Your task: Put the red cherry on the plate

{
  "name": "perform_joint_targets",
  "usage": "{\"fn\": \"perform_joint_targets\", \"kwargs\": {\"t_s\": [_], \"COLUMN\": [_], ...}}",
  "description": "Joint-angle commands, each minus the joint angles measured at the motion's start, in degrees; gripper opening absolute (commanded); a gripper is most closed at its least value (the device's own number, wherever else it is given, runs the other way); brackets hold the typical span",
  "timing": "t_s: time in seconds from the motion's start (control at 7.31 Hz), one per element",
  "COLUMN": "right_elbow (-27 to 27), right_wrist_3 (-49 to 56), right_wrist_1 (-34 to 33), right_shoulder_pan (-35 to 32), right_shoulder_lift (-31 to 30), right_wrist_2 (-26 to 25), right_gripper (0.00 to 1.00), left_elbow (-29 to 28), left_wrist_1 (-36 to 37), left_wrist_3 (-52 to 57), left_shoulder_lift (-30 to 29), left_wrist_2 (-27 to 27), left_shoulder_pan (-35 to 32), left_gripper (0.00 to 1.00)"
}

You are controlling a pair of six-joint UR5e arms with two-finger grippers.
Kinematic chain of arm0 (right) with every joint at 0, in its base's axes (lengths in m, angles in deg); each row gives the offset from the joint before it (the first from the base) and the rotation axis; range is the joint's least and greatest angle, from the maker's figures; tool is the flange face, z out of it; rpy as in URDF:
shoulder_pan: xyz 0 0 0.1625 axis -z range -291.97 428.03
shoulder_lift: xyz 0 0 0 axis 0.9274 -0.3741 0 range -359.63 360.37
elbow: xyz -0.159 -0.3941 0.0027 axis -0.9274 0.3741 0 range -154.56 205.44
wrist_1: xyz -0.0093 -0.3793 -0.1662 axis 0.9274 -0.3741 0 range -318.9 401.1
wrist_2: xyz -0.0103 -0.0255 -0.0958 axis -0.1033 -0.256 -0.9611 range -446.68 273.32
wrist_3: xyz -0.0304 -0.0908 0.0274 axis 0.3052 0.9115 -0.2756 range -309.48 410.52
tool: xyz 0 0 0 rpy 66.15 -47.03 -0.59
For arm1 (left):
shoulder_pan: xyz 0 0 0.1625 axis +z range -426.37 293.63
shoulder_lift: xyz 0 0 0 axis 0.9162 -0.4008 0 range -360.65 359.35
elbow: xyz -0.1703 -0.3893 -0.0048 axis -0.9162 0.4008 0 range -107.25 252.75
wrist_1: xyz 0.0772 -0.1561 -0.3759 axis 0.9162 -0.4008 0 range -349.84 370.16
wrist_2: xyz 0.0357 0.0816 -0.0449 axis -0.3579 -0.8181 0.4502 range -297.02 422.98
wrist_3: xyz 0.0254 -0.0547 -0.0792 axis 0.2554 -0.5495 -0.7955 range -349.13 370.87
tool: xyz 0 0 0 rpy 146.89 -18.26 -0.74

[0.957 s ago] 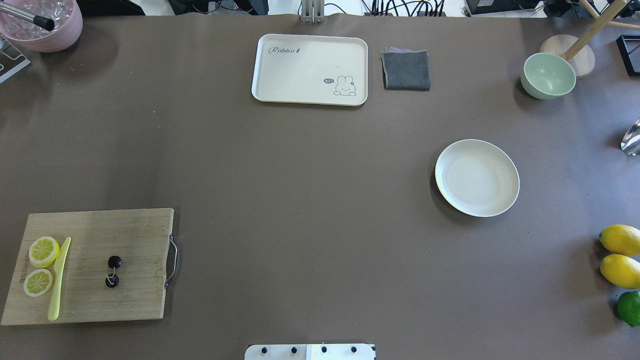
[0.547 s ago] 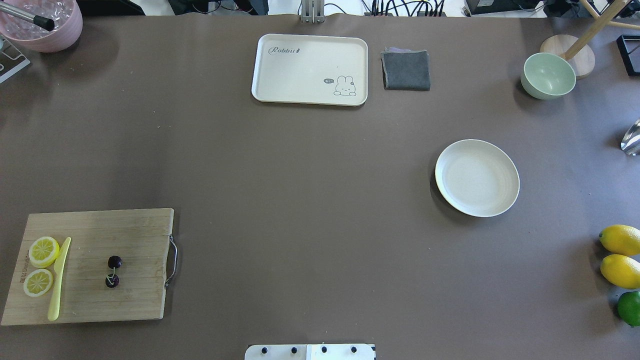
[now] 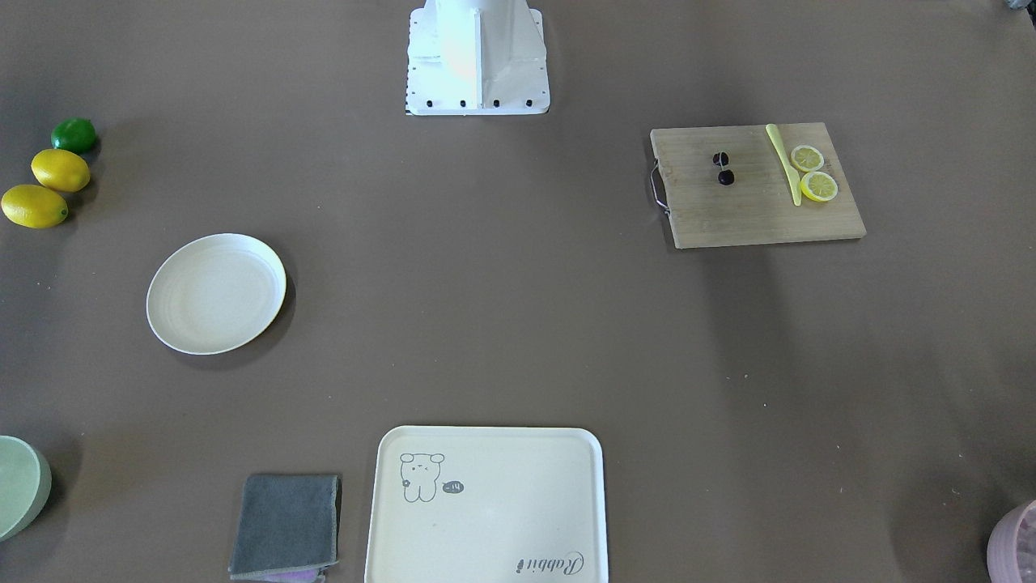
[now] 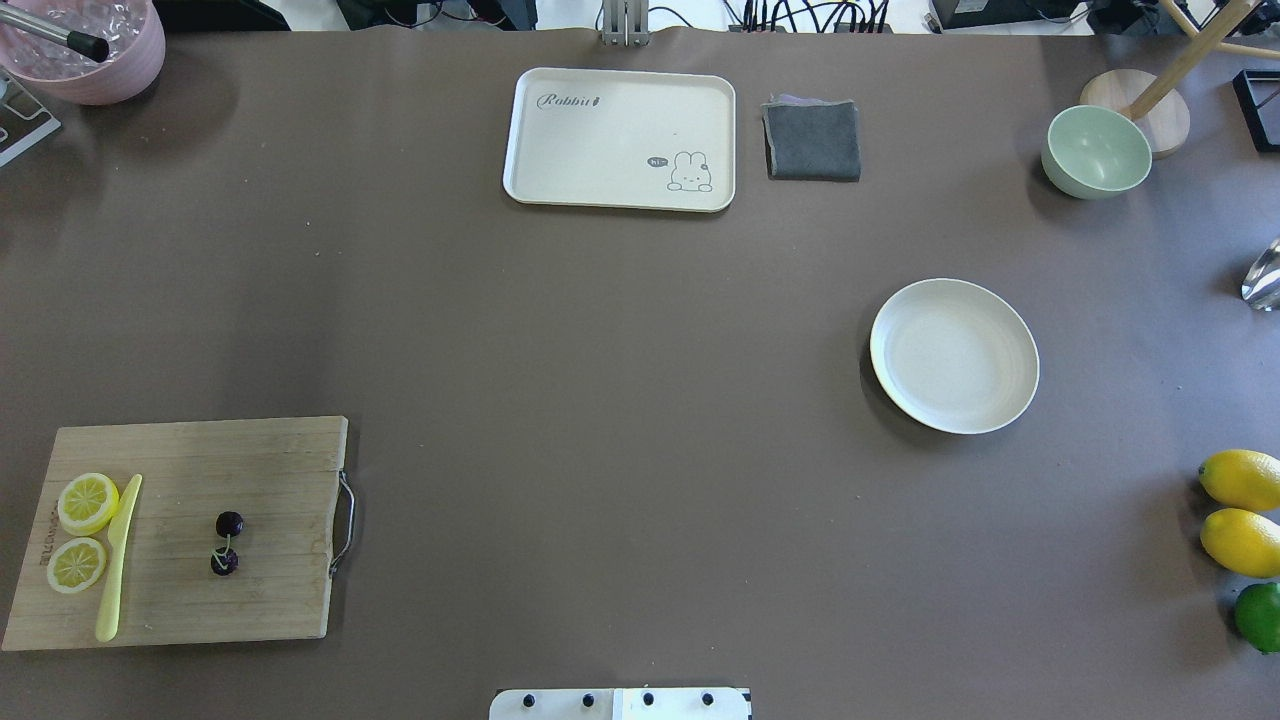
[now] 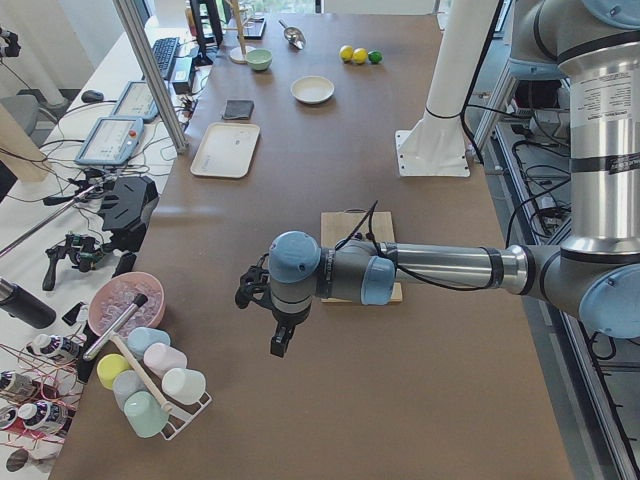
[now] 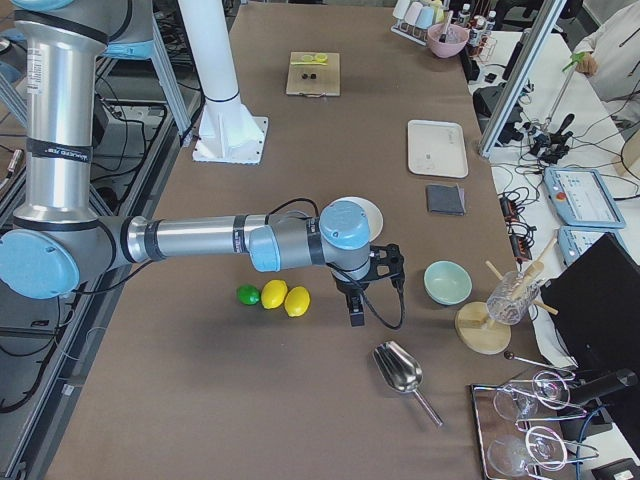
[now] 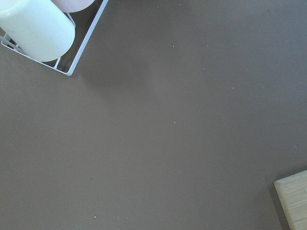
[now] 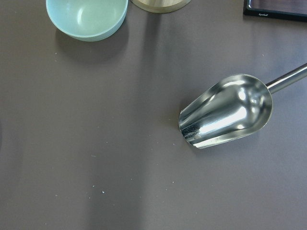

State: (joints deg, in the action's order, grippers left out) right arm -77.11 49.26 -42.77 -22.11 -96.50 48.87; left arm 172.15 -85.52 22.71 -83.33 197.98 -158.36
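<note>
Left gripper [image 5: 283, 340] is hovering over bare table; whether it is open or closed cannot be told. The red cherry [image 4: 226, 543] is lying on the cutting board [image 4: 250, 470] near it. Right gripper [image 6: 356, 312], equally unclear, is hanging near the plate [image 4: 953, 355].

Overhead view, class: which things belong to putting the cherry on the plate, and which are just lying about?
Belong to the job: red cherry; plate.
Lying about: cutting board under the cherry; lemon slices; yellow knife; rabbit tray; grey cloth; green bowl; two lemons; lime.
</note>
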Motion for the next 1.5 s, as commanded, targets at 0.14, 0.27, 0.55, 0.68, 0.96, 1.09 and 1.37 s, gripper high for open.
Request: {"fn": "perform_joint_targets", "kwargs": {"t_s": [0.14,0.27,0.55,0.68,0.96,1.09,1.37], "right_elbow": [0.3,0.2,0.3,0.2,0.5,0.1,0.4], "right_wrist_3": [0.3,0.5,0.1,0.3,0.6,0.6,0.6], "right_wrist_1": [0.2,0.1,0.8,0.9,1.0,1.0,2.9], "right_shoulder_pan": [0.1,0.1,0.1,0.1,0.1,0.1,0.1], "right_shoulder_lift": [-0.1,-0.1,-0.2,-0.3,-1.0,-1.0,-1.0], "right_wrist_2": [-0.1,0.6,0.8,1.0,1.5,1.6,2.0], "right_gripper": [1.0,1.0,1.0,1.0,1.0,1.0,1.0], "left_elbow": [0.9,0.9,1.2,1.3,1.2,1.1,0.4], "left_wrist_1": [0.0,-0.1,-0.3,-1.1,-2.2,-2.2,-2.1], "left_wrist_3": [-0.1,-0.1,0.3,0.0,-0.1,-0.1,-0.2], "left_shoulder_lift": [-0.3,-0.3,0.0,0.3,1.3,1.3,1.2], "left_wrist_2": [-0.2,-0.1,2.1,3.8,5.1,7.0,7.6], "left_shoulder_pan": [-0.1,-0.1,-0.2,-0.3,-0.3,-0.3,-0.2], "left_gripper": [0.98,0.98,0.98,0.98,0.98,0.98,0.98]}}
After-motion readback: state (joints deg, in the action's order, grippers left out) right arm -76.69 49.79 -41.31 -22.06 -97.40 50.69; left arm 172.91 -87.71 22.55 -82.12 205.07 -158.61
